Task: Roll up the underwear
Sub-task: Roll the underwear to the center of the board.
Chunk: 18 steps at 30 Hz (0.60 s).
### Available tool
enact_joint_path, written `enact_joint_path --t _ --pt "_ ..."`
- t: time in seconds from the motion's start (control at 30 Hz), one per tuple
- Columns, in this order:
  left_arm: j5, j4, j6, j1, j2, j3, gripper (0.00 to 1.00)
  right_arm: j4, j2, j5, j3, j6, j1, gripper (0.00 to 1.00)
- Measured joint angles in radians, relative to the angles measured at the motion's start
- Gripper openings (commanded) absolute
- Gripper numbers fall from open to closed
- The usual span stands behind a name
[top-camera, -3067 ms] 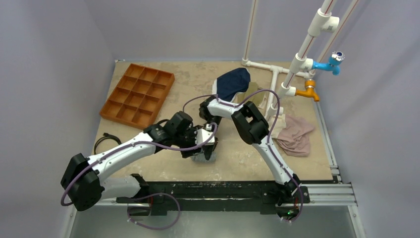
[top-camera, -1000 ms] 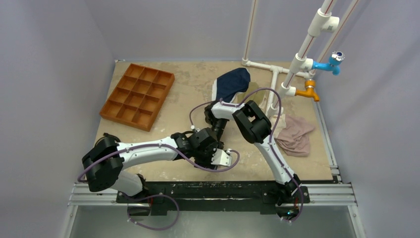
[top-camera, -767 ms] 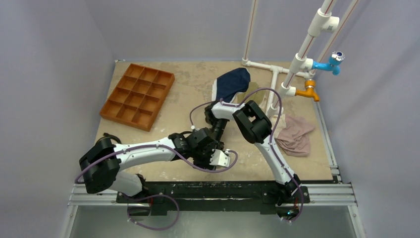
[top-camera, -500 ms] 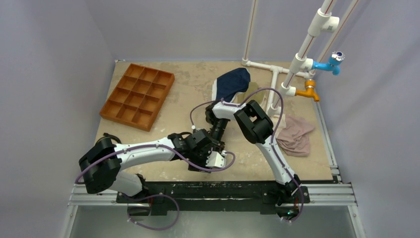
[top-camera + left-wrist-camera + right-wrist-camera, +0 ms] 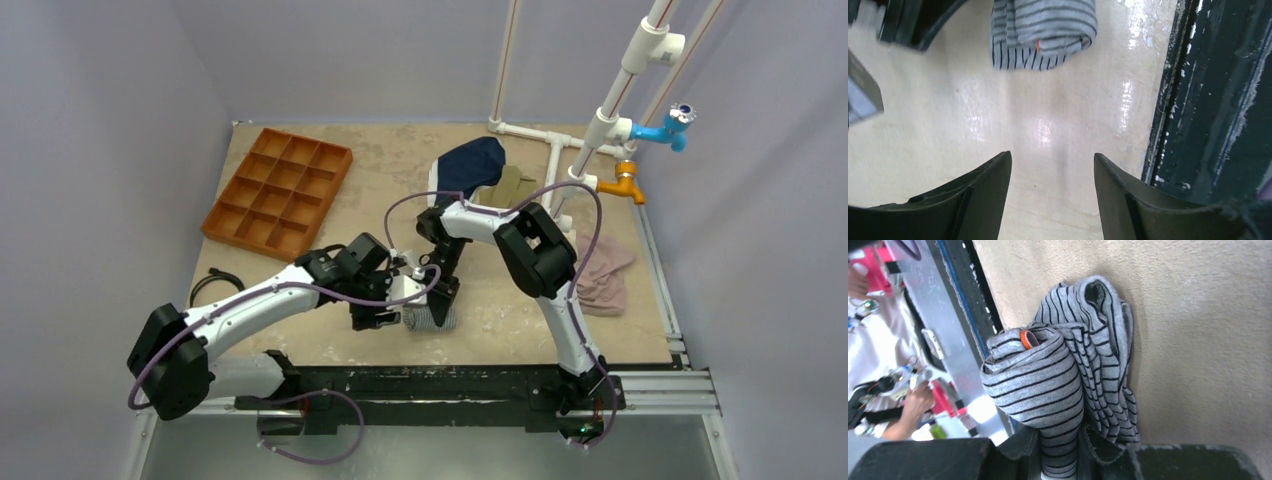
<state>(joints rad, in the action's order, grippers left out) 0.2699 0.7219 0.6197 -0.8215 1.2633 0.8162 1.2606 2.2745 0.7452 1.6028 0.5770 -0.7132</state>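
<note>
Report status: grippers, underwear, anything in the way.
Right gripper: jaws shut on underwear. Left gripper: jaws open, empty, short of it. Mostly rolled, loose flap alongside. Nothing blocking.

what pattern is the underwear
The underwear is grey with thin dark stripes, with a small orange tag; clearest in the right wrist view.

rolled striped underwear near table edge

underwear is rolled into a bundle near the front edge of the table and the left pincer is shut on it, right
Not quite: it is the right pincer that is shut on the rolled underwear, as the right wrist view shows. The left pincer stands open and empty. The rest holds: the bundle lies near the front edge of the table.
</note>
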Motion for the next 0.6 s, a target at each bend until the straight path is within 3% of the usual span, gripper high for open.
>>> enact_joint_path --t 0.33,0.6 --pt "0.129 0.126 -0.135 0.26 -0.089 0.019 0.59 -0.211 -0.171 -0.048 -0.188 -0.058 0.0 0.0" --pt "0.231 0.208 -0.213 0.425 0.099 0.179 0.57 -0.336 -0.264 -0.106 -0.259 -0.085 0.0 0.0"
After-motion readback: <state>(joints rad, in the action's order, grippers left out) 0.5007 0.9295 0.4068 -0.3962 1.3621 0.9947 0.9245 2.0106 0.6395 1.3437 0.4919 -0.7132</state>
